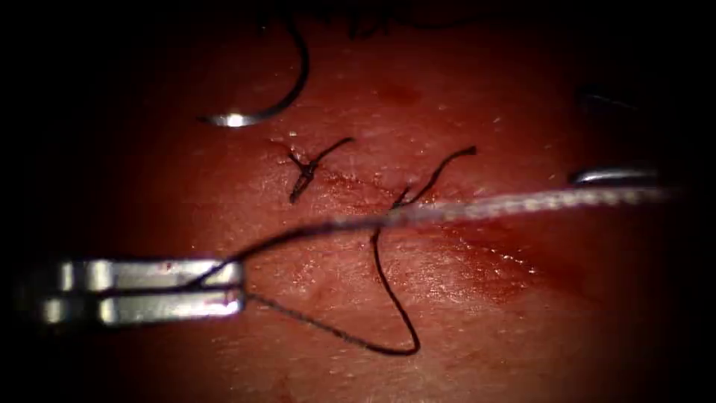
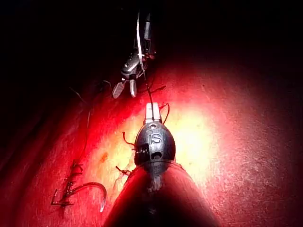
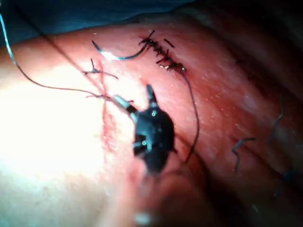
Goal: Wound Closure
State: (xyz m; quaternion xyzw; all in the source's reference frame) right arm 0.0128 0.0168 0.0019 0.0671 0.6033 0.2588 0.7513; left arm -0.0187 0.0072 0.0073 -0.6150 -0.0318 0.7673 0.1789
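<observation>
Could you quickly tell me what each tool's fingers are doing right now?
Left tool: shut on the thread.
Right tool: open, holding nothing.

tissue [image 1: 447, 298] w/ needle [image 1: 280, 104] & thread [image 1: 388, 287] lying on it

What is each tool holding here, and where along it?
The left tool grips the thread near its slack looped end. The right tool holds nothing, jaws open. The needle lies free on the tissue.

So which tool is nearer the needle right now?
Left, though neither holds it. The needle lies free on the tissue, above the cut. The left tool, shut on the thread, sits below it; the right tool, open, is far across to the right.
</observation>
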